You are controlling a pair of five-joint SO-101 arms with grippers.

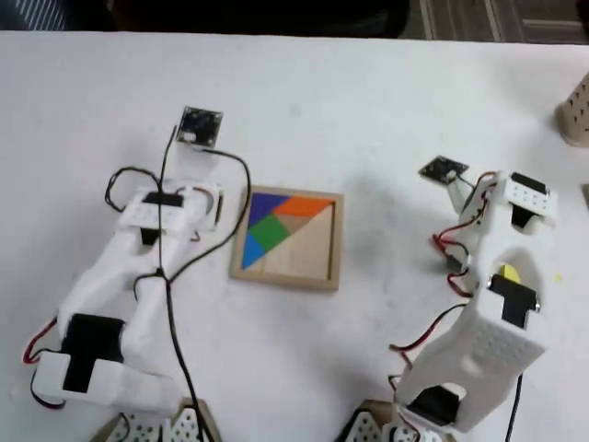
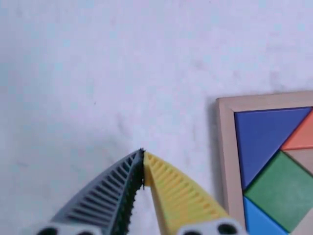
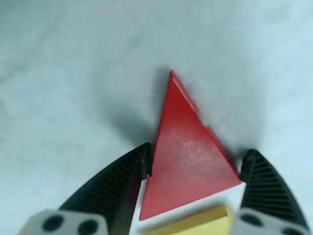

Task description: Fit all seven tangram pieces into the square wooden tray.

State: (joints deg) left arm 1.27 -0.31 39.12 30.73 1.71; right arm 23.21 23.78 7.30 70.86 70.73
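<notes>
Two arms, one square wooden tray (image 1: 290, 280) between them on the white table (image 1: 368, 110).

At 9 o'clock of the tray, just beside its rim: left gripper (image 2: 143, 155). Holds nothing, grey and yellow tips pressed together over bare table. Poses little risk as placed, save a knock to the frame if swung toward 3 o'clock, with the target then shifted under the other arm.

Inside the tray, toward 11 o'clock: large blue triangle (image 2: 264, 137), orange piece (image 2: 301, 138), green piece (image 2: 283, 191) and small blue piece (image 2: 259, 218). Leaves pale wood across the 4 o'clock half, apparently unfilled.

Well apart, at 3 to 4 o'clock of the tray: right gripper (image 3: 196, 160). Grips the red triangle (image 3: 188, 147), dark fingers (image 3: 132, 171) closed against two of its sides, apex pointing away from the wrist, wide edge back near the palm.

Main hazard, as a judgement: sloping edges under the pads, so a likely squirt forward or twist during the carry. Then a jam on the rim, or a ride up over a seated neighbour instead of a flat drop.

Also a yellow strip (image 3: 195, 223) just behind the wide edge, loose piece or gripper part impossible to tell. If loose, liable to be dragged along.
</notes>
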